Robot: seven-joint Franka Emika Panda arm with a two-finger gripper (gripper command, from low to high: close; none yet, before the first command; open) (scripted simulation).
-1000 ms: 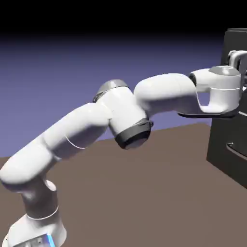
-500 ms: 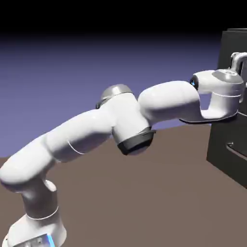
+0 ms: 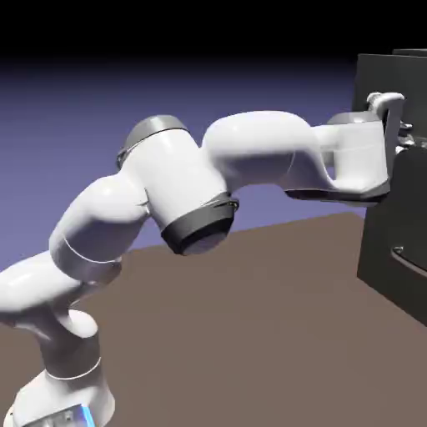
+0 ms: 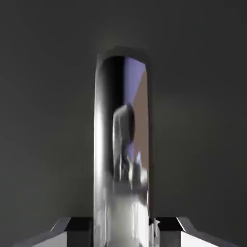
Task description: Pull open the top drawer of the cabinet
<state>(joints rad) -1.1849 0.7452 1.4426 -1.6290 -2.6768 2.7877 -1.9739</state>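
The dark charcoal cabinet (image 3: 385,275) stands at the exterior view's right edge. Its top drawer (image 3: 372,77) juts out to the left of the body below it. The drawer's grey bar handle (image 3: 386,102) sits just beside my white hand. My gripper (image 3: 399,140) holds the handle, with its fingers mostly hidden by the hand. In the hand view the shiny handle (image 4: 123,144) runs upright between the two grey fingertips (image 4: 72,226), and my gripper (image 4: 123,232) is shut on it. Dark drawer front fills the rest of that view.
Below the top drawer is a matching drawer with a curved grey handle (image 3: 409,260). The brown table (image 3: 250,334) stretches from the cabinet to my base (image 3: 58,400) at lower left. My elbow (image 3: 196,225) hangs over the table's middle.
The gripper closed on the handle. The top drawer front has since slid left, out of the cabinet, with the hand. The arm has folded back and its elbow has risen and shifted left.
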